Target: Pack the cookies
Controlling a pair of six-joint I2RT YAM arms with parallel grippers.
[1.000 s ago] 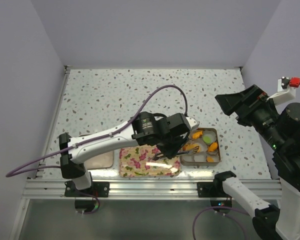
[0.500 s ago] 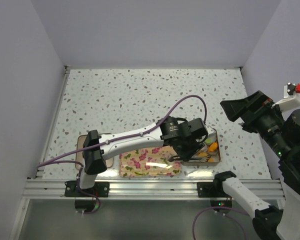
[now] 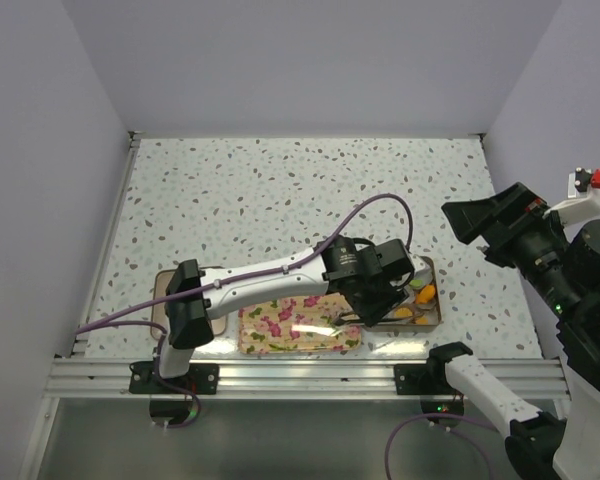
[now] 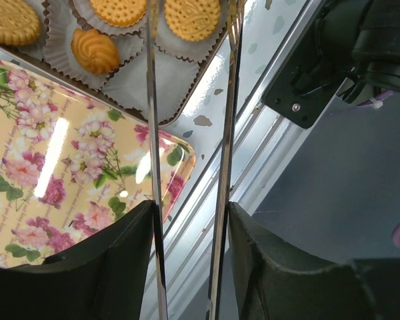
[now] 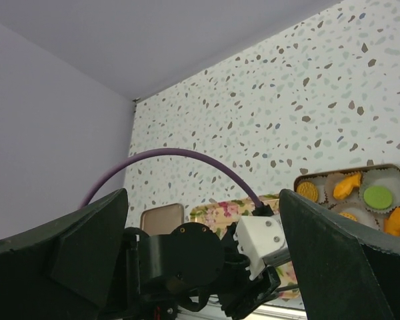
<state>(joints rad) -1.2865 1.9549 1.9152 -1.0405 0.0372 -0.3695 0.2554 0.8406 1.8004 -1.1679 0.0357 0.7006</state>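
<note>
The cookies [image 4: 95, 51] lie in white paper cups inside a metal tin [image 3: 436, 300]: round orange biscuits, oval orange ones and one light green disc [image 5: 377, 197]. My left gripper [image 4: 189, 217] is shut on a pair of long thin metal tongs [image 4: 152, 120]. Their blades stand apart and reach over the tin's near corner, on either side of a round biscuit [image 4: 191, 17]; the tips run out of view. In the top view the left gripper [image 3: 380, 298] covers the tin's left half. My right gripper [image 3: 470, 222] is open, empty and raised at the far right.
A floral lid [image 3: 290, 328] lies left of the tin by the table's front rail, also in the left wrist view [image 4: 53, 167]. A tan tray [image 3: 162, 288] sits at the near left, partly under the left arm. The left arm's purple cable [image 5: 173, 155] arches above the table.
The left arm swung right from above the floral lid to over the tin, then barely moved. The right arm shifted a little to the right.
</note>
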